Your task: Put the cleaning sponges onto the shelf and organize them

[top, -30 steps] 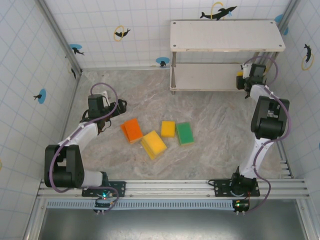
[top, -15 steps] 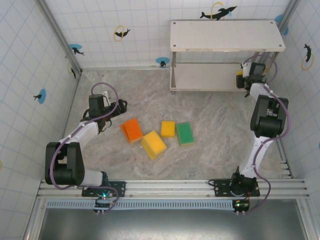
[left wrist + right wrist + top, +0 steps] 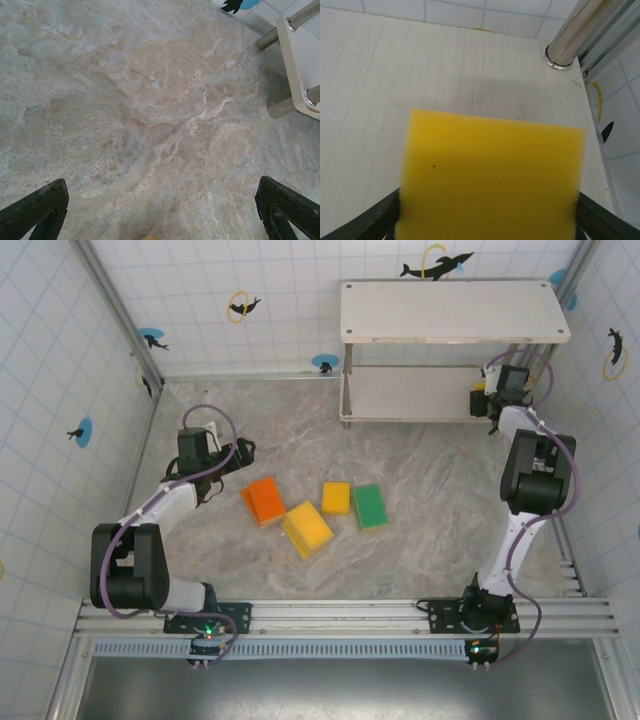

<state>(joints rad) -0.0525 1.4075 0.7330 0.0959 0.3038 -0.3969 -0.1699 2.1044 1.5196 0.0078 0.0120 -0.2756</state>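
Over lower shelf board (image 3: pixel 370 75), yellow sponge (image 3: pixel 490 175)

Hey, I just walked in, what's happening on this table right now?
A robot is loading sponges onto the shelf. The right gripper is at the right end of the lower board with a yellow sponge between its fingers; whether it grips it is unclear. The left gripper hangs open and empty above the table. On the table lie an orange sponge, a big yellow one, a small yellow one and a green sponge.
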